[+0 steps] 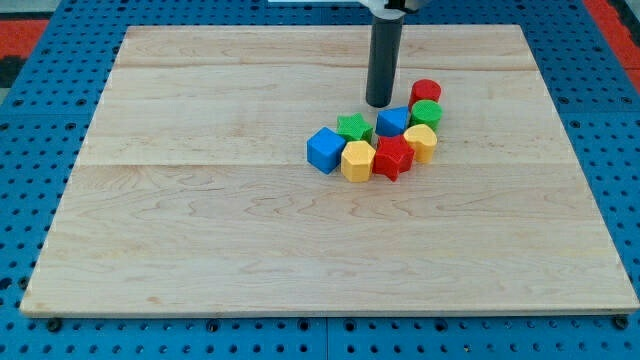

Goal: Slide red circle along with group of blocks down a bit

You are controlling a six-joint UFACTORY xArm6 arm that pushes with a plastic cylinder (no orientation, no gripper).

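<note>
With no jaws to open and nothing held, my tip point(380, 103) stands just left of the red circle point(426, 91), which caps the cluster's top right above the green circle point(426, 112), placed, I judge, to shove them downward together.

No readable text anywhere in the view.

Neither the wooden board point(200, 250), the blue pegboard surface point(40, 120) around it, the dark rod nor any of the coloured blocks carries a letter, number, label, brand mark or sign that can be made out.
</note>
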